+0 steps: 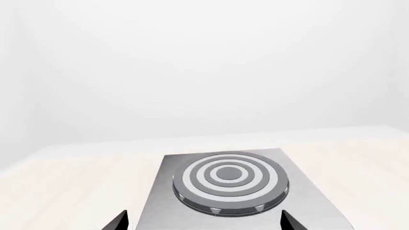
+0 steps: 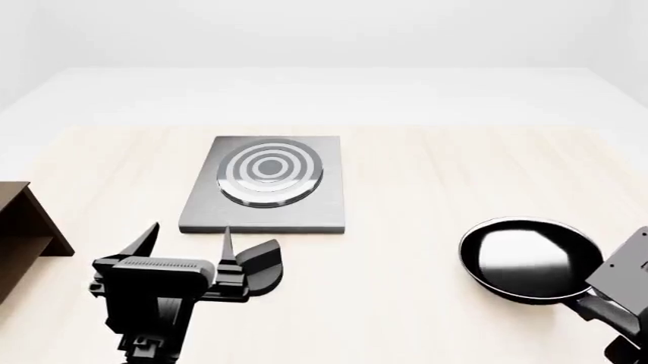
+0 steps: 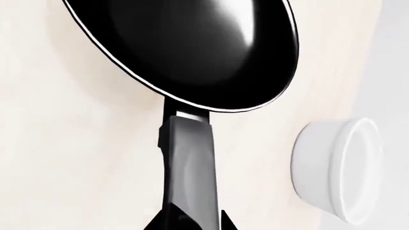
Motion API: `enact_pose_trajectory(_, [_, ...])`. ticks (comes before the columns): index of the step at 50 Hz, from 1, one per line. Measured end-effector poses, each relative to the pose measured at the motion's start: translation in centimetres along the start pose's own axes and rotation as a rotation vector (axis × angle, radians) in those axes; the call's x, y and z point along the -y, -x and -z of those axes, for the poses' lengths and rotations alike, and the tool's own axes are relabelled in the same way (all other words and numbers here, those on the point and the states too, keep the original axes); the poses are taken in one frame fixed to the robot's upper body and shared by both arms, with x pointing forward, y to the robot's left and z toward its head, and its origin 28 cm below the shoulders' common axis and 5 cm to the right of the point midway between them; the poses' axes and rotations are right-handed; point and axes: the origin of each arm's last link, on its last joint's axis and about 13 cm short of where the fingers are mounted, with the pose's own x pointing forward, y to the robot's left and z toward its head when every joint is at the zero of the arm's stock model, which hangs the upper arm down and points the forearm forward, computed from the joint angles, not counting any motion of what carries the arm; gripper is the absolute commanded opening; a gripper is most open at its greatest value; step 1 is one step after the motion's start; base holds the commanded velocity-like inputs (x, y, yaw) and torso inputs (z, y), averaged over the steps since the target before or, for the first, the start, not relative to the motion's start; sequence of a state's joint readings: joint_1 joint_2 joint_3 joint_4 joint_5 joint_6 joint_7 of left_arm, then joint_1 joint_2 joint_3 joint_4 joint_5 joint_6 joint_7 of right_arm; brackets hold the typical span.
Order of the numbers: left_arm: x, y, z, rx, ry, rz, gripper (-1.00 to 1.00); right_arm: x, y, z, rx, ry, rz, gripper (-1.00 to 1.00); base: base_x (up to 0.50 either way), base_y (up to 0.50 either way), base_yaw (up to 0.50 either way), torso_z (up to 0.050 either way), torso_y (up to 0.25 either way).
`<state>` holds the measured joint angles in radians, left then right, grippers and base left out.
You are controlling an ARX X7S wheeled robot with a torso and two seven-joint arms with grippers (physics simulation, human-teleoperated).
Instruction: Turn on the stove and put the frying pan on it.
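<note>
The stove [image 2: 202, 208] is a grey slab with a ringed burner [image 2: 269, 171], at mid-table in the head view. It also shows in the left wrist view [image 1: 160, 201], just ahead of the jaws. My left gripper [image 2: 185, 241] is open and empty in front of the stove's front edge, with its tips [image 1: 204, 223] wide apart. A black rounded part [image 2: 261, 262], perhaps the knob, sits beside it. The frying pan [image 2: 529, 259] is black and glossy, at the right. My right gripper [image 3: 191, 223] is shut on its handle [image 3: 188, 158].
A brown wooden shelf [image 2: 20, 235] stands at the table's left edge. A white bowl [image 3: 338, 167] sits near the pan in the right wrist view. Pale wooden table [image 2: 405, 189] lies between stove and pan.
</note>
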<state>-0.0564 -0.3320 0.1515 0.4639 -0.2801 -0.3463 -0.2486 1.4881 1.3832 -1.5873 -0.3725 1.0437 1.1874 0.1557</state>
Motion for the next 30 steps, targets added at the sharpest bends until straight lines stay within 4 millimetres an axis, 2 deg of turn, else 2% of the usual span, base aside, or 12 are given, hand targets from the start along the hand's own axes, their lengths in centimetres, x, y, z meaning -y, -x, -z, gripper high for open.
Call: enact_pose_trajectory(30, [-0.2, 0.1, -0.5, 0.018, 0.014, -0.002, 1.0, 2.3, 3.6, -3.0, 0.108, 0.051, 0.038, -1.0, 0.0, 0.0, 0.0, 0.0, 0.001])
